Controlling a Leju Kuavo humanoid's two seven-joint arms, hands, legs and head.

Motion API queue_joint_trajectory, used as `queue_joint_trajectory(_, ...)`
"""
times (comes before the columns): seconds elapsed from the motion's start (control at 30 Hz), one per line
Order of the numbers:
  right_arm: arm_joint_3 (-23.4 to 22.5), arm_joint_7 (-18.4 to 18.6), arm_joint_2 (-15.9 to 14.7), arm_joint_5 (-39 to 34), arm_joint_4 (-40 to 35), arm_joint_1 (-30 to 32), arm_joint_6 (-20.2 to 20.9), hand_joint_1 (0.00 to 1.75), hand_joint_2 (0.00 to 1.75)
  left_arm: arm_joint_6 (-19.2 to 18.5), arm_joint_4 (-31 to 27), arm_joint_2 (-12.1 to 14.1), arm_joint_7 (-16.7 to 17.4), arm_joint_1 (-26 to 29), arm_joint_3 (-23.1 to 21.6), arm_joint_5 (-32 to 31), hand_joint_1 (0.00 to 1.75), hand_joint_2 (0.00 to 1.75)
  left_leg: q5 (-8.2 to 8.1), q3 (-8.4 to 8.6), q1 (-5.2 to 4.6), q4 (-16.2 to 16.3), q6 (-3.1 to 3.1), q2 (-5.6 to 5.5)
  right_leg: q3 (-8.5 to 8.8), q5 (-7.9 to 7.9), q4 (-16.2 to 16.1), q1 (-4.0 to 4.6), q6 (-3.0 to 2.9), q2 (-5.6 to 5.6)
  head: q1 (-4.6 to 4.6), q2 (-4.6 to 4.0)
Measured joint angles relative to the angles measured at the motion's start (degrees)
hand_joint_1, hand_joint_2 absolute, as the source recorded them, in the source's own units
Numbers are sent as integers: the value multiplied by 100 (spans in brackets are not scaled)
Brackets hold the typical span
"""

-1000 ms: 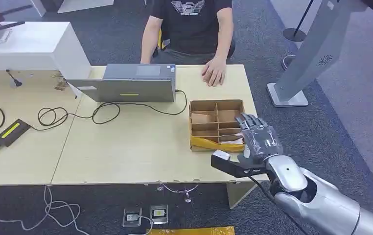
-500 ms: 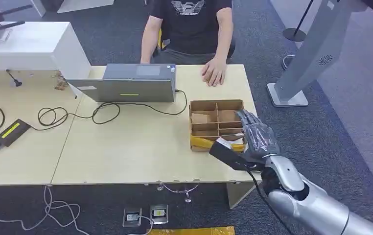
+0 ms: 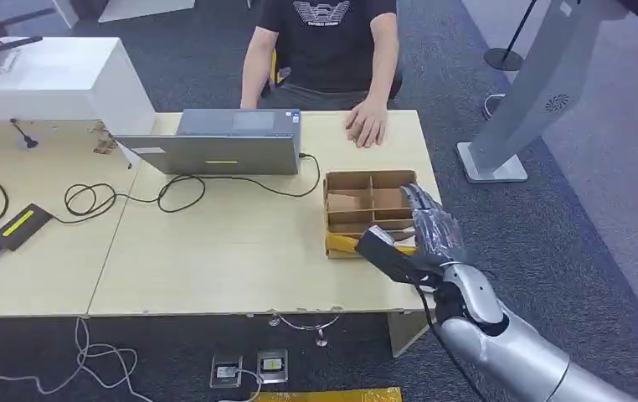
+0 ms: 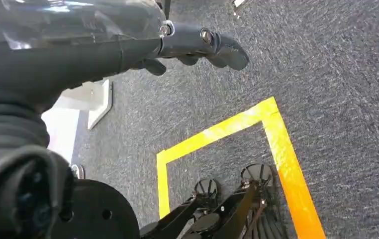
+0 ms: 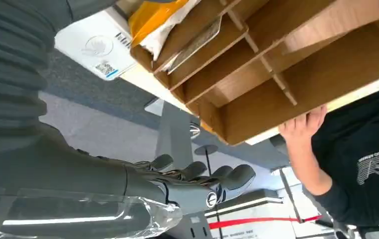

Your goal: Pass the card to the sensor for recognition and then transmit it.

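A pale wooden table [image 3: 215,251] stands on dark grey carpet, with a person in a black T-shirt [image 3: 324,42] seated at its twelve o'clock side.

The robot's right hand [image 3: 433,230] hovers over the three o'clock edge of an open brown cardboard box with dividers [image 3: 370,180]. Its fingers [image 5: 227,177] are stretched out and apart, grasping nothing.

In the box's six o'clock row lies a yellow packet with a white wrapper beside it [image 3: 353,244]. The right wrist view shows, in the neighbouring compartment, a thin grey flat card [image 5: 197,42] leaning tilted against a divider; whether this is the task's card I cannot tell. The eleven o'clock compartment holds a loose flap of brown cardboard [image 3: 345,202]. The other compartments look bare.

The person's hand [image 3: 367,124] rests flat on the table at twelve o'clock of the box, apart from it. At ten o'clock sits a grey laptop [image 3: 223,151], and a black cable [image 3: 282,184] runs from it toward the box. Far off at nine o'clock lies a black adapter with a yellow stripe [image 3: 21,224]. A silver floor stand [image 3: 542,92] rises at two o'clock.

The left hand [image 4: 197,42] hangs over carpet marked with yellow tape [image 4: 277,144], fingers loosely extended and empty.
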Motion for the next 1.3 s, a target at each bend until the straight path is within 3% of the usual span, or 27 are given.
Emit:
queue_joint_trajectory(0.23,-116,-348,276,-17,444,34,-79,0,175,-63,0,0,-74,0,0,33,0,0,0,0,0,0,0,0,0,0,0,0,0,0,0,0)
queue_joint_trajectory(0.73,-254,-739,623,-243,1102,81,-136,0,175,-260,0,2,-79,4,-2,-116,0,0,0,0,0,0,0,0,-1,0,0,0,0,1,0,2)
queue_joint_trajectory(1.3,-291,-925,717,-393,1417,91,-70,0,175,-345,0,28,-79,6,-2,-136,0,0,0,0,0,0,0,0,-2,0,0,0,0,1,0,2)
